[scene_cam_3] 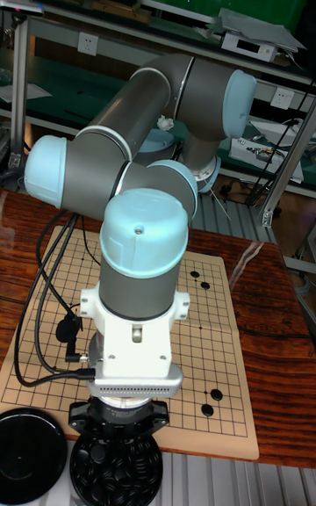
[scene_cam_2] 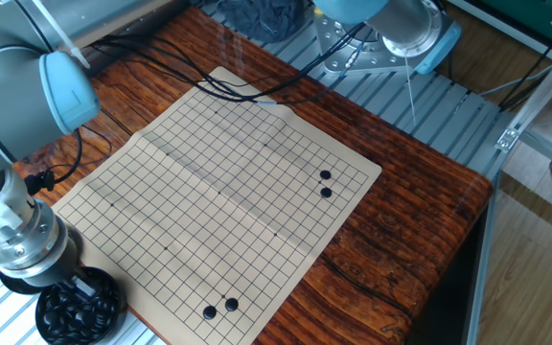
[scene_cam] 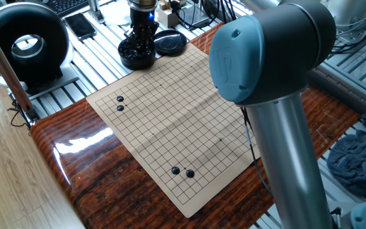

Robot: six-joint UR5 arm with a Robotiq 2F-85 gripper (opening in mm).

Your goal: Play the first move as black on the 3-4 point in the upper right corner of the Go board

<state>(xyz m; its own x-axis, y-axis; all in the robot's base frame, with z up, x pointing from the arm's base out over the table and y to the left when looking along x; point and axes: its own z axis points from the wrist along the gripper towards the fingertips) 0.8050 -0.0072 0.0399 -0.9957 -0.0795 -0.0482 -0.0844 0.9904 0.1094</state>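
At the far edge of the board [scene_cam: 170, 121], just off the middle of that edge, the gripper [scene_cam: 142, 39] is seen lowered into the black bowl [scene_cam: 137, 56] of stones; the fingertips are buried among them, so whether the jaws are apart or clamped on a stone cannot be told. The bowl's lid [scene_cam: 169, 42] lies just to the right of it. Four black stones are already on the grid: one pair [scene_cam: 119, 104] near the left edge, another pair [scene_cam: 182, 172] near the near corner. No stone is seen lifted clear of the bowl.

Step in hand, as judged: picking one black stone from the bowl [scene_cam_2: 80, 309]. The 3-4 point is taken to be an unoccupied crossing near a board corner; which corner counts as upper right cannot be settled from these views.

Next move calls for a single stone to be pinched, raised clear of the rim, carried over the desk [scene_cam: 107, 178] to that crossing, and set down squarely.
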